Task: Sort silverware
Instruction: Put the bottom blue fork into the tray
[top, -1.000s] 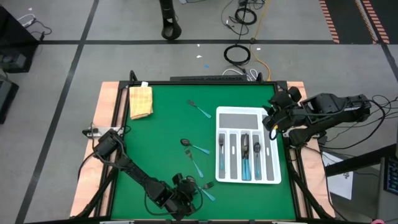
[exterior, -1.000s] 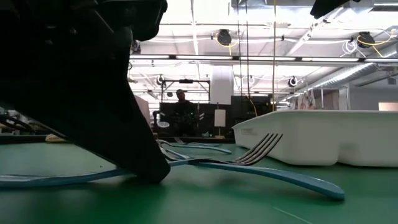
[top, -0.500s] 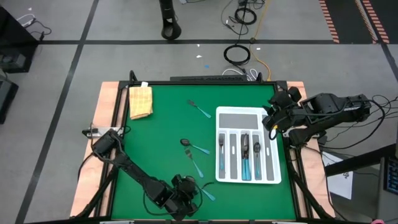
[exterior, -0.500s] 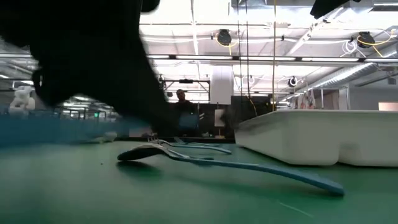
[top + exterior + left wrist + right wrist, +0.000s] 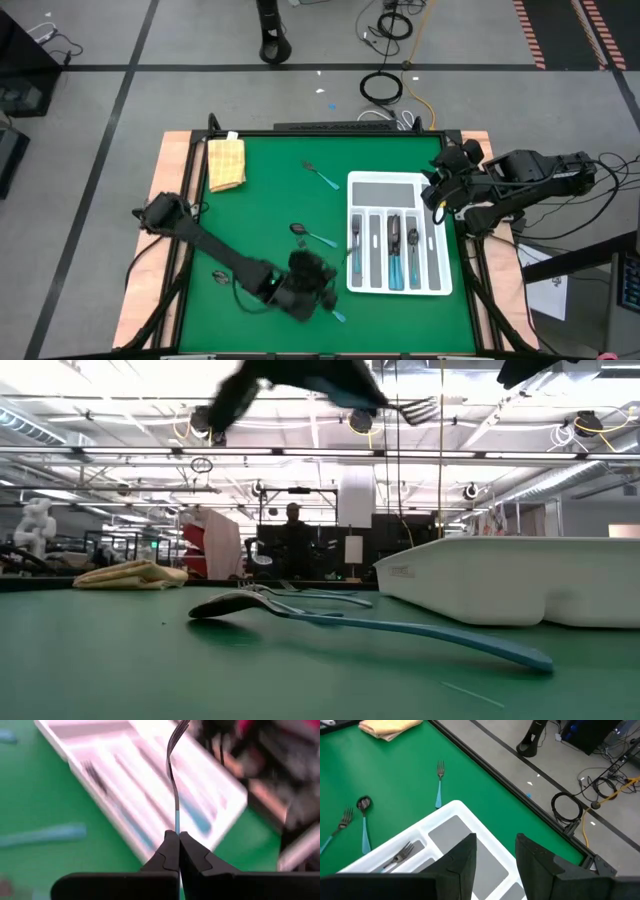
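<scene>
My left gripper (image 5: 178,834) is shut on a fork with a teal handle and hangs above the table's near middle (image 5: 312,283), left of the white divided tray (image 5: 398,290). The fork's tines (image 5: 415,407) show high above the table. More silverware lies flat on the green mat: a spoon (image 5: 303,232), a fork (image 5: 316,264), another fork (image 5: 322,176) farther off and a teal handle (image 5: 337,316) near my gripper. The tray's slots hold a fork (image 5: 356,236) and other pieces (image 5: 394,240). My right gripper (image 5: 495,865) waits open over the tray's far right corner (image 5: 433,194). My left gripper pinches the fork's teal handle (image 5: 177,822) between its two shut fingers. The fork runs straight on from the fingertips, along the fingers, and its silvery neck and tines (image 5: 179,730) point toward the tray. It is lifted clear of the table, roughly level (image 5: 400,407).
A folded yellow cloth (image 5: 226,163) lies at the table's far left corner. The tray's wide far compartment (image 5: 385,190) holds nothing. Cables lie on the floor beyond the far edge (image 5: 382,87). A person stands far off in the room (image 5: 291,520).
My left gripper has risen from the mat near the table's near edge, taking the fork up with it, and has moved a little toward the far edge and the tray. The fork, which lay on the mat, is lifted clear. The spoon beside it has stayed put.
</scene>
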